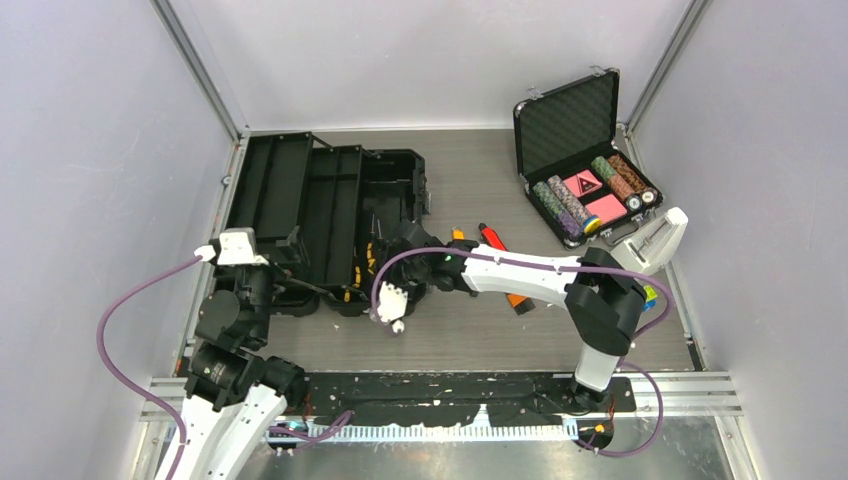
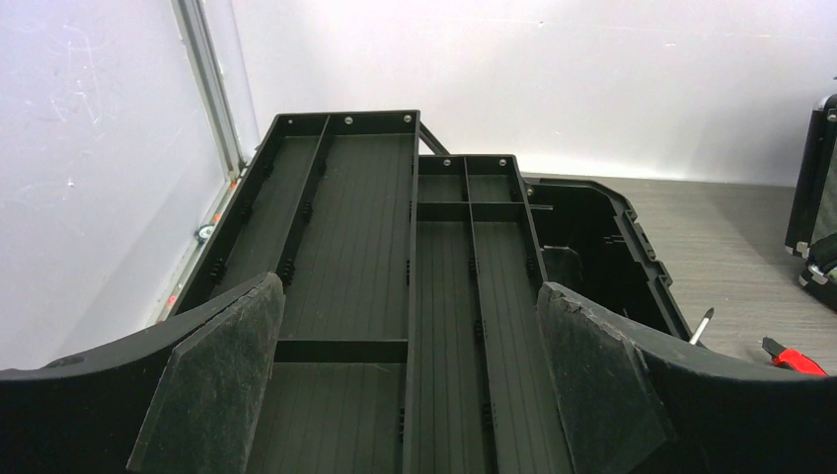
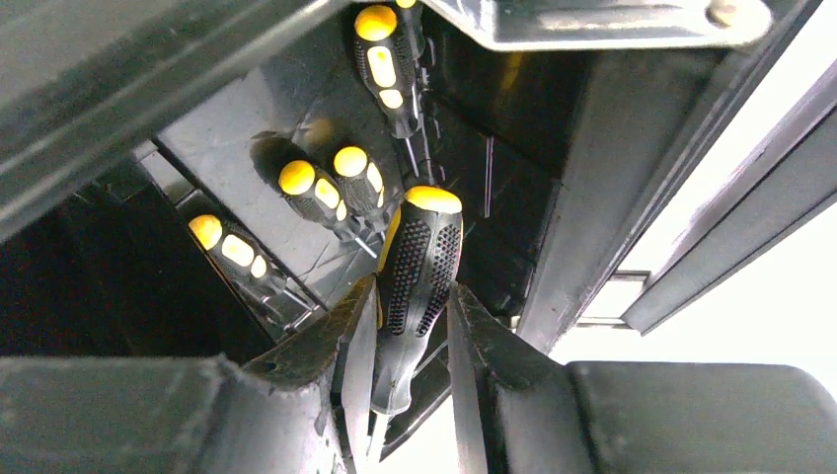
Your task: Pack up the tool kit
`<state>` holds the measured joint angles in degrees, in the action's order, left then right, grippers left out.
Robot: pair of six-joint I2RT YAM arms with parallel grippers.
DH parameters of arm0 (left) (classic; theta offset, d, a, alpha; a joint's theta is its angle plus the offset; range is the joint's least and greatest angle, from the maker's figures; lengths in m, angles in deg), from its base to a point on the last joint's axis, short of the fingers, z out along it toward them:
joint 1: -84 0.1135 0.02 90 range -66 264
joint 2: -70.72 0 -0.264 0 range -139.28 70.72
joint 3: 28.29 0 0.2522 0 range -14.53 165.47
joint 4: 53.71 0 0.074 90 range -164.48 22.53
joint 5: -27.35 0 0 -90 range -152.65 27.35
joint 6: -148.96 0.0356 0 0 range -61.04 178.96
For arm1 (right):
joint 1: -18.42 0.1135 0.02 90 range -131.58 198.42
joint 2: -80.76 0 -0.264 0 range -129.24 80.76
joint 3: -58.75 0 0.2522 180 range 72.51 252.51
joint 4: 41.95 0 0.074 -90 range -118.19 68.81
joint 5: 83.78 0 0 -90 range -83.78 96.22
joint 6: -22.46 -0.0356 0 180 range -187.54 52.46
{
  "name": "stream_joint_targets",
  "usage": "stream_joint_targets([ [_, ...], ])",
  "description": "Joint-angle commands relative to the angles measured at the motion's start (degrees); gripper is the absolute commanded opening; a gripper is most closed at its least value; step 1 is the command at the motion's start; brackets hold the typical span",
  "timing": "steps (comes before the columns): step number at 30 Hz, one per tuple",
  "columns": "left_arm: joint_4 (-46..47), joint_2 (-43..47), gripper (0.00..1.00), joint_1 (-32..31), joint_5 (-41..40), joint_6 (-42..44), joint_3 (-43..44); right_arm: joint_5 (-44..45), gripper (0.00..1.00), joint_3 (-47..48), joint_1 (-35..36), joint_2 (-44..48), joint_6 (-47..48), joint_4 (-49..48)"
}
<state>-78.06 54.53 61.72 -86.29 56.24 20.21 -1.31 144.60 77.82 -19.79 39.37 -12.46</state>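
Black and yellow in the grip! The right arm stretches low across the desk from the near edge, wrist dipped into the toolbox, and the right claw is clamped on a screwdriver by its ribbed handle. Several more screwdrivers lie in the bin beyond it. The toolbox sits open toward the far-left corner, trays fanned out. The left arm is folded by the left edge, left claw spread wide, facing the trays, holding nothing. A red tool lies mid-desk.
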Motion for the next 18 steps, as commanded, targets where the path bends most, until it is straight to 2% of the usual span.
stream_joint_targets([
  [1, 1.9, -0.1, 0.99, -0.2, 0.7, 0.1, 0.3, 0.5, 0.37, -2.5, 0.4, 0.0, 3.7, -11.2],
  [3, 1.9, 0.0, 0.99, -0.2, 0.6, 0.2, 0.3, 1.4, 0.55, -3.8, 0.5, -0.1, 4.2, -14.5],
  [4, 1.8, 0.0, 0.99, -0.2, 0.7, 0.2, 0.3, 1.5, 0.58, -4.2, 0.5, 0.1, 4.2, -16.0],
  [6, 1.9, 0.1, 0.99, -0.2, 0.7, 0.2, 0.3, 2.4, 0.76, -5.3, 0.6, 0.7, 3.6, -18.8],
  [7, 1.9, 0.1, 0.99, -0.2, 0.7, 0.2, 0.3, 2.5, 0.96, -5.8, 0.6, 0.9, 2.6, -20.2],
  [8, 1.9, 0.1, 0.99, -0.2, 0.7, 0.2, 0.3, 2.4, 1.00, -6.2, 0.6, 1.6, 1.8, -20.9],
  [9, 1.9, 0.2, 0.99, -0.2, 0.7, 0.2, 0.4, 2.0, 0.96, -6.9, 0.6, 1.9, 0.1, -22.3],
  [12, 1.8, 0.3, 0.99, -0.2, 0.7, 0.2, 0.4, 0.5, 0.95, -7.8, 0.6, 4.5, -5.4, -24.9],
  [18, 1.8, 0.4, 0.99, -0.2, 0.9, 0.1, 0.4, 1.3, 0.95, -9.7, 0.5, 8.5, -26.2, -31.7],
])
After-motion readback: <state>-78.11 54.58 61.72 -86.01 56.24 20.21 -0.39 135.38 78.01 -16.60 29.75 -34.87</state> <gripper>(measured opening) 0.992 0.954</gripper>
